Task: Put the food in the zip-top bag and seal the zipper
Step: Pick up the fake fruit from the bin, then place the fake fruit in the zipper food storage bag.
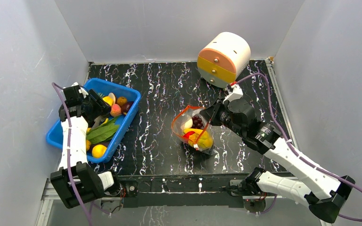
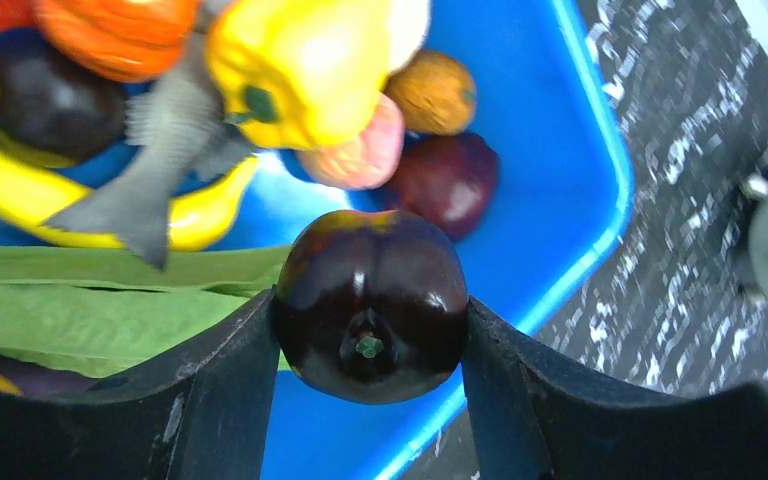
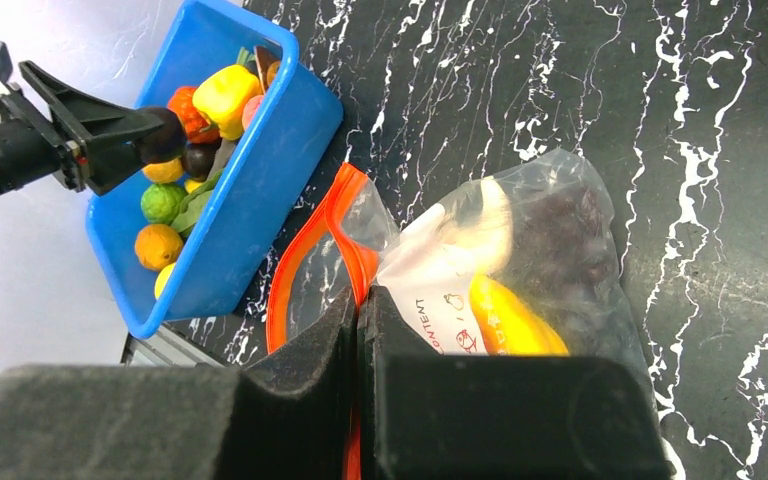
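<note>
One black marbled table [image 1: 160, 94] carries a blue bin [image 1: 54, 137] at its left edge, a round drawer unit [image 1: 224, 57] at the back right and a bag [image 1: 194, 131] at mid-table. Only the top view shows the drawer unit.

Both wrist views show the grip: the left gripper [image 2: 370, 345] is clamped on a dark plum [image 2: 370, 290], held above the bin's corner, with the remaining food [image 2: 300, 70] heaped behind it.

The right wrist view shows the right gripper [image 3: 360, 330] with its fingers pressed together on the bag at the mouth edge, beside the orange zipper [image 3: 363, 262]. The mouth stands open toward the bin. A banana [image 3: 510, 320] and grapes [image 3: 560, 230] lie inside.

Bin and bag sit well apart, with bare table between them. Grey walls close off the left, back and right sides.
</note>
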`<state>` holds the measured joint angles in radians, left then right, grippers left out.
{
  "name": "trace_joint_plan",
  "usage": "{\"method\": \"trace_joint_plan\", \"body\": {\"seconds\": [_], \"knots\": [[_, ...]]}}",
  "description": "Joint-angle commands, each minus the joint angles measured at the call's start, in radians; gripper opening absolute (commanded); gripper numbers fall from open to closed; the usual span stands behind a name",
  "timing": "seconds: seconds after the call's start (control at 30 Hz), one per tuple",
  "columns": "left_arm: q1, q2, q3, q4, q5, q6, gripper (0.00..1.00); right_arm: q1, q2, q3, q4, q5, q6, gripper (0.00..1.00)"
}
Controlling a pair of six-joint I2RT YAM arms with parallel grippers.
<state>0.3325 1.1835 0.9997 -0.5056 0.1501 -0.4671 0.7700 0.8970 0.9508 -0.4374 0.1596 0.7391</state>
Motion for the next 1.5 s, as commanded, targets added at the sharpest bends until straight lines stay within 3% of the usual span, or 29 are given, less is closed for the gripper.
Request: {"method": "trace_joint_plan", "body": {"seconds": [0.0, 0.13, 0.33, 0.87, 1.23, 1.47], "knots": [[-0.057, -0.069, 0.066, -0.059, 0.189, 0.052, 0.28, -0.003, -0.001, 0.028, 0.141, 0.019, -0.008, 0.0], [-0.075, -0.11, 0.07, -0.038, 0.335, 0.015, 0.27, -0.003, 0.004, 0.03, 0.144, 0.011, -0.004, 0.0], [-0.118, -0.174, 0.001, 0.116, 0.538, -0.092, 0.27, -0.002, 0.021, 0.031, 0.196, -0.033, -0.003, 0.0], [-0.297, -0.222, 0.004, 0.36, 0.767, -0.259, 0.31, -0.002, 0.122, 0.078, 0.281, -0.086, 0.013, 0.0], [-0.511, -0.214, -0.097, 0.501, 0.753, -0.288, 0.31, -0.003, 0.173, 0.098, 0.329, -0.127, 0.022, 0.0], [-0.66, -0.136, -0.087, 0.479, 0.697, -0.201, 0.33, -0.003, 0.187, 0.106, 0.329, -0.14, 0.021, 0.0]]}}
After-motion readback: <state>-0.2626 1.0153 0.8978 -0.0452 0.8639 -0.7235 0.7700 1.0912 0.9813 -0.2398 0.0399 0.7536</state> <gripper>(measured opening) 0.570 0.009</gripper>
